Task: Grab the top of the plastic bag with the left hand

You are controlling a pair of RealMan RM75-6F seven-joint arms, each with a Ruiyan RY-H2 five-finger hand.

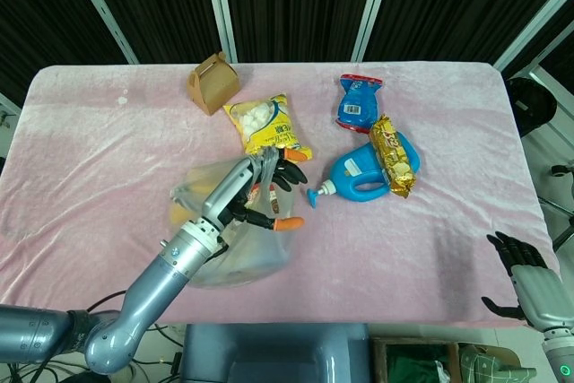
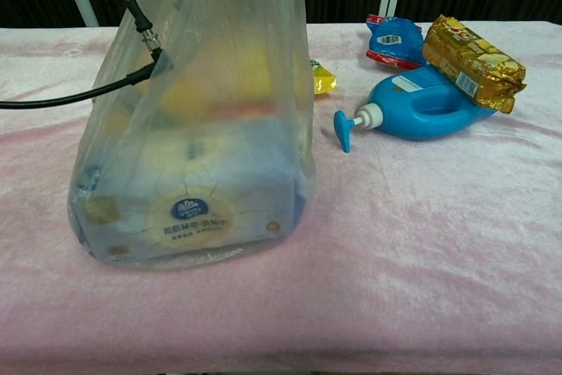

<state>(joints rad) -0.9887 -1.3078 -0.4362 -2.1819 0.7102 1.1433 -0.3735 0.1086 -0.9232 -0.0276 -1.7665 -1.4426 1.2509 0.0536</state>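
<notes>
A clear plastic bag [image 1: 258, 256] stands on the pink tablecloth [image 1: 108, 159] near the front, with a labelled box [image 2: 189, 217] and yellowish items inside. My left hand [image 1: 253, 190] reaches over it from the lower left and grips the gathered top of the bag. In the chest view the bag [image 2: 198, 120] is drawn up taut and its top runs out of frame, so the hand is hidden there. My right hand [image 1: 525, 277] hangs off the table's front right corner, fingers apart and holding nothing.
Behind the bag lie a yellow snack pouch [image 1: 267, 130] and a brown carton [image 1: 212, 82]. To its right are a blue pump bottle [image 1: 359, 177] with a gold biscuit pack [image 1: 395, 155] on it, and a blue-red packet [image 1: 359, 101]. A black cable [image 2: 61, 101] crosses the chest view.
</notes>
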